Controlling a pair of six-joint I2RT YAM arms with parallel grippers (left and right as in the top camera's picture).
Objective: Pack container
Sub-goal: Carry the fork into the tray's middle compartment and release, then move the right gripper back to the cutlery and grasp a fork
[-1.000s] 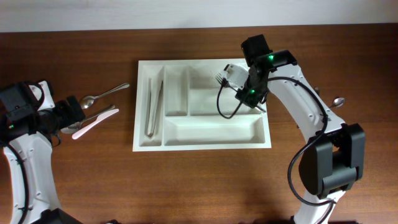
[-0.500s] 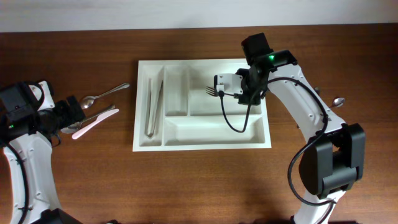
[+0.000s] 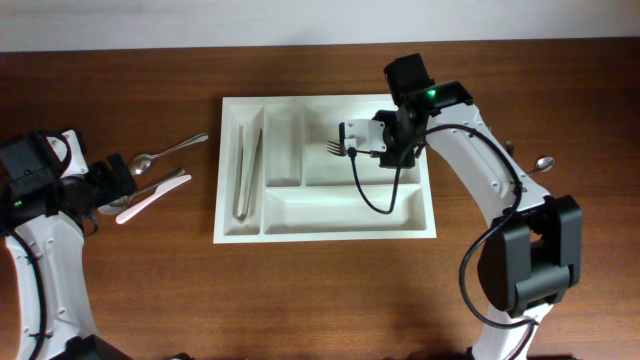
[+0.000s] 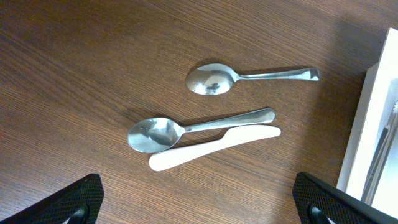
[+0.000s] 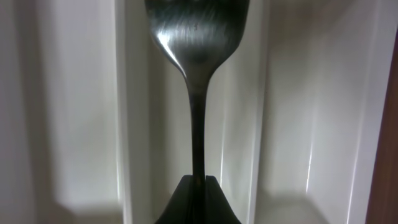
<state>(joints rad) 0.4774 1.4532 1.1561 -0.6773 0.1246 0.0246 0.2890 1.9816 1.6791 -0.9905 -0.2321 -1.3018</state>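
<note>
Overhead, I see the container mid-bench, between my two arms. My right tool is clenched on the handle of a fork, over the container's upper long compartment, tines pointing left. My left tool is released, jaws wide, near two spoons and a white knife on the bench. Knives lie in the leftmost narrow compartment.

An upper spoon and a lower spoon lie on the wooden table, a white plastic utensil right alongside the lower one, with the rim of the container at the right.
</note>
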